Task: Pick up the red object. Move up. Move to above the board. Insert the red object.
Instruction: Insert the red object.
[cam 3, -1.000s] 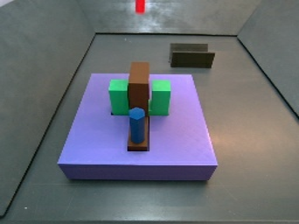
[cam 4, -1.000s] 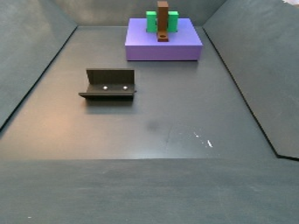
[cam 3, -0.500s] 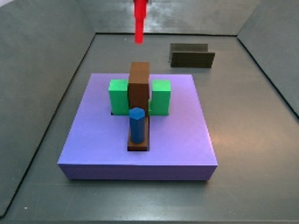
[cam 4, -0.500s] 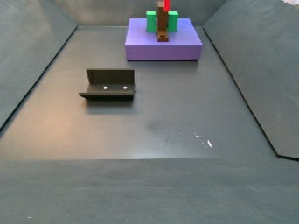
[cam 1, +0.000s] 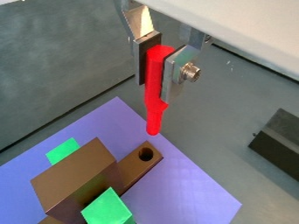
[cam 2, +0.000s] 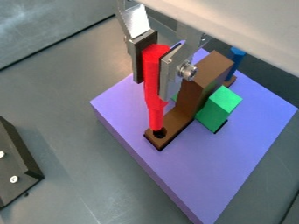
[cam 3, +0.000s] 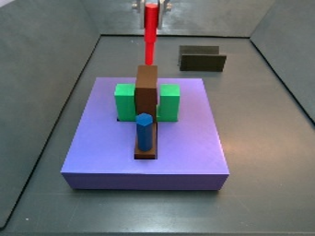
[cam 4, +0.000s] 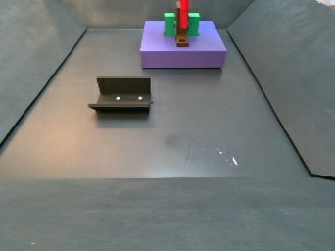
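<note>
Since the earlier frames, the red object (cam 3: pixel 150 35) has descended toward the board (cam 3: pixel 185 147) and now hangs upright with its lower end close above the brown block (cam 3: pixel 147 88). At the top edge of that side view, the gripper (cam 3: pixel 151 5) is only partly visible. In both wrist views, the gripper (cam 1: pixel 156 63) is closed on the red object (cam 1: pixel 155 87), its flat silver fingers (cam 1: pixel 142 39) clamping the upper part of the peg.

In a wrist view, the tip of the red object (cam 2: pixel 152 92) stands at the round hole (cam 2: pixel 156 135) in the end of the brown block (cam 2: pixel 193 92); whether it has entered cannot be told. The green blocks flank the brown block on the board (cam 2: pixel 233 171). The blue peg (cam 3: pixel 144 132) stands upright at the brown block's other end. The fixture (cam 4: pixel 121 95) sits on the tabletop (cam 4: pixel 170 147), well apart from the board (cam 4: pixel 183 55).
</note>
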